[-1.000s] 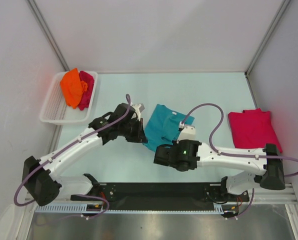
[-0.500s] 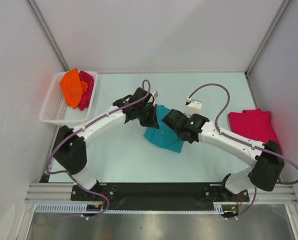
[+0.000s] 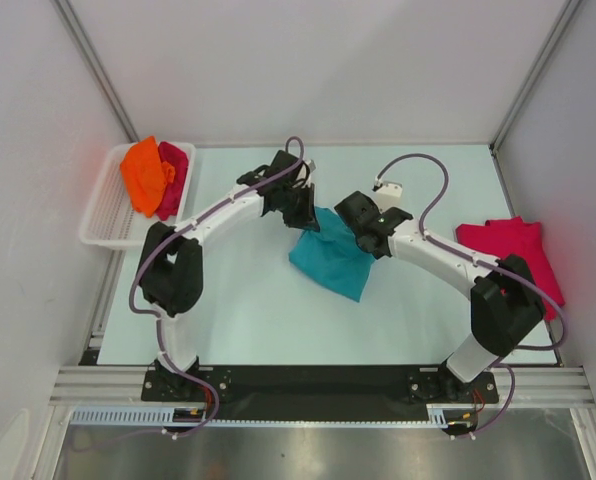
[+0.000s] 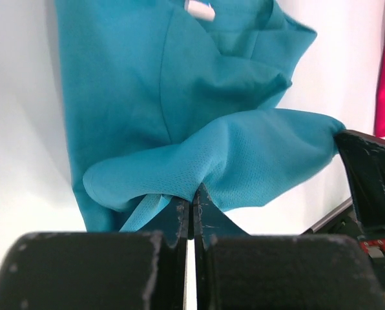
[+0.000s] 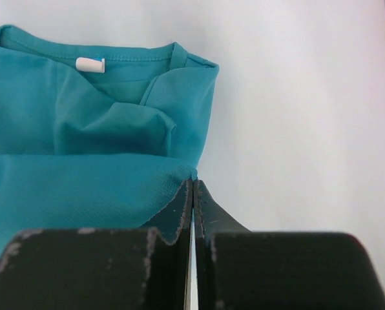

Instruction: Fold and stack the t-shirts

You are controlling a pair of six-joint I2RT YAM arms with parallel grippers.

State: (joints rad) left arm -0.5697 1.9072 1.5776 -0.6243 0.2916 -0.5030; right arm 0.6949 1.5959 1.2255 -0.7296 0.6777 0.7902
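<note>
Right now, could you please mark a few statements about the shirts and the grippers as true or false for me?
1. The orange t-shirt lies in the white basket. True.
2. That basket holds nothing else. False: the crimson-pink t-shirt in the basket lies beside the orange one.
3. The left gripper and the right gripper are each shut on the teal t-shirt. True.
4. The teal t-shirt lies flat and fully spread. False: it is bunched, with one edge pinched by both grippers.
5. The crimson-pink t-shirt on the table lies at the right side of the table. True.
</note>
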